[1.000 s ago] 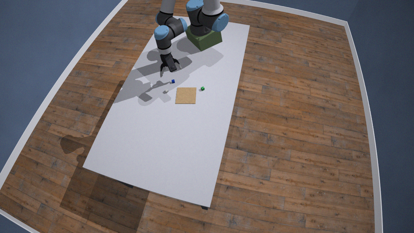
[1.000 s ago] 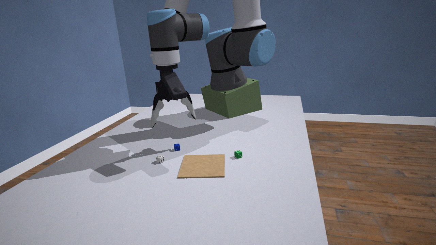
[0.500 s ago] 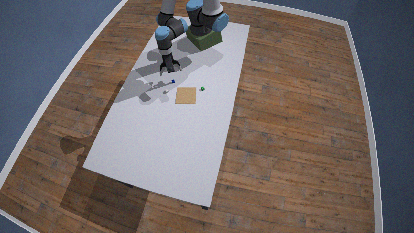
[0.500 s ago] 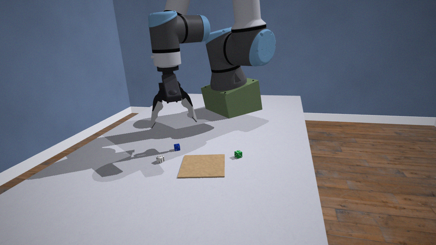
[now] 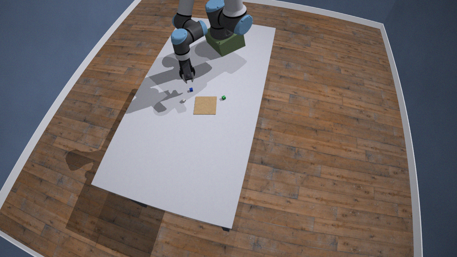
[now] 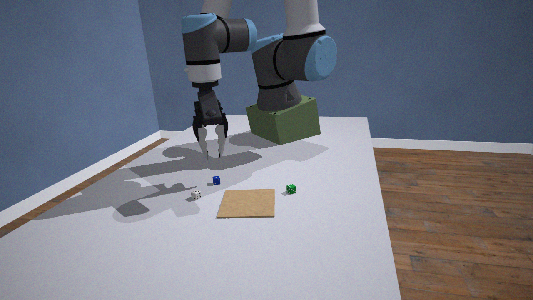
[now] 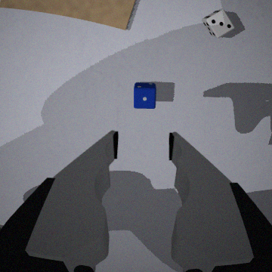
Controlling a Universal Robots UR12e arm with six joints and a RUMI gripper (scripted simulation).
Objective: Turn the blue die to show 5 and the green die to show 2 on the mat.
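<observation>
End effector [image 6: 213, 156] poised above the blue die [image 6: 216, 180]

Centre-left of the exterior frame, its narrowed jaws hold nothing; the die (probably light, rigid, slick-faced) sits on the worktop [image 6: 335, 231] beside the mat [image 6: 246, 203] — best pinched across opposite flat faces.
</observation>
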